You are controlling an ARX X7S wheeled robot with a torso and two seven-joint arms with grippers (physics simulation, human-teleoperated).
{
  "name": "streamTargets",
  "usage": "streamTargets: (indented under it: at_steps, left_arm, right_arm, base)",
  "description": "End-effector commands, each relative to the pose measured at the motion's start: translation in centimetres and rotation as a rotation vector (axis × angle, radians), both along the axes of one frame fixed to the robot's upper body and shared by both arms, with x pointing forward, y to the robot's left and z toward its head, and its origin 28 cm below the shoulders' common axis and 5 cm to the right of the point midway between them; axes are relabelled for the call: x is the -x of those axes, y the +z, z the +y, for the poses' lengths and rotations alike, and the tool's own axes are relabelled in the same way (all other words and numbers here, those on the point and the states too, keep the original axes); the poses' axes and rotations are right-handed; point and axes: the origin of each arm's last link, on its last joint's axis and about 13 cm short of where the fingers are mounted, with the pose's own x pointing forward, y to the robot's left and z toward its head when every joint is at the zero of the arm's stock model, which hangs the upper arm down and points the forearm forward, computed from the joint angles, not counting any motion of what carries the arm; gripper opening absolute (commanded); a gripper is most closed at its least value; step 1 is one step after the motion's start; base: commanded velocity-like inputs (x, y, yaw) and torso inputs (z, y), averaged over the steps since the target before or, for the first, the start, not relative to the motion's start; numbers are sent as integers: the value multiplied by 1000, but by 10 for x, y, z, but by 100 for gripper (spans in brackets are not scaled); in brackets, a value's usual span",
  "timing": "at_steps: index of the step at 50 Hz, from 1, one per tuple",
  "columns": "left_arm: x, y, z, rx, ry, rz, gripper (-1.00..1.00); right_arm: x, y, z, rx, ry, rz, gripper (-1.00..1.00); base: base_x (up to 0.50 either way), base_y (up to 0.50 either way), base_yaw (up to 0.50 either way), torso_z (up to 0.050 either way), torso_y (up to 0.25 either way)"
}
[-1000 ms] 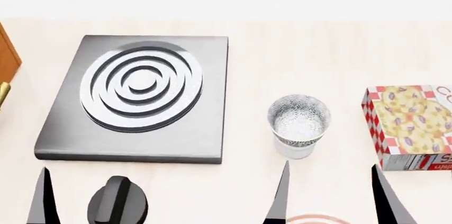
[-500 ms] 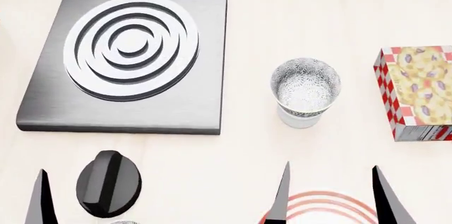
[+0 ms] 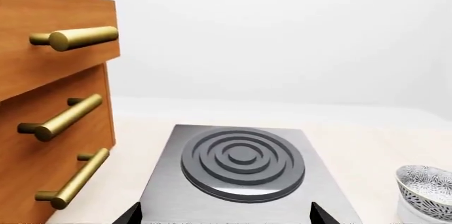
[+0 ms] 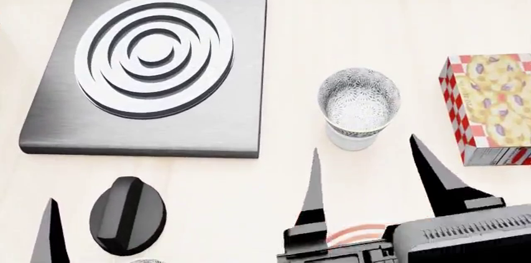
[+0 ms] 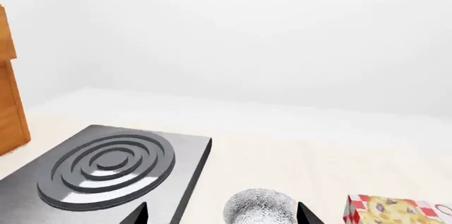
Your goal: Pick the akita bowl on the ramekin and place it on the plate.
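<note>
On the pale table (image 4: 290,39), the akita bowl (image 4: 359,100) sat in the ramekin (image 4: 352,140), not yet grabbed, my right fingers (image 4: 419,157) wide.

The right gripper (image 4: 369,173) has two black pointy fingers on a dark grey blocky body with a ribbed edge

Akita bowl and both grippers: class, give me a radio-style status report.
Right gripper open, short of akita bowl. Bowl sits in ramekin. Left gripper low, state unclear. Plate under right arm. Path clear.
</note>
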Motion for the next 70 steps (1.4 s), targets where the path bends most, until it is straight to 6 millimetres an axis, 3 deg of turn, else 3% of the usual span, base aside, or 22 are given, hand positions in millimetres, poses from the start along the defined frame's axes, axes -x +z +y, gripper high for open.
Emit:
streamTargets:
  at_steps: [1, 8, 34, 70]
  left_arm:
    - [0, 0, 1, 13, -15, 3, 100]
    - [-1, -1, 0, 15, -17, 8, 100]
    - [-1, -3, -1, 11, -15, 23, 100]
    - [-1, -2, 1, 29, -3, 20, 100]
  right_arm:
    - [-48, 135, -28, 180, 166, -73, 100]
    - [-54, 141, -32, 195, 213, -4, 100]
    - [-113, 134, -49, 684, 269, 279, 100]
    - [-155, 118, -59, 915, 412, 514, 100]
  base:
    - [0, 0, 0, 0, 0]
    - [0, 0, 0, 0, 0]
    - [0, 0, 0, 0, 0]
    - [0, 0, 0, 0, 0]
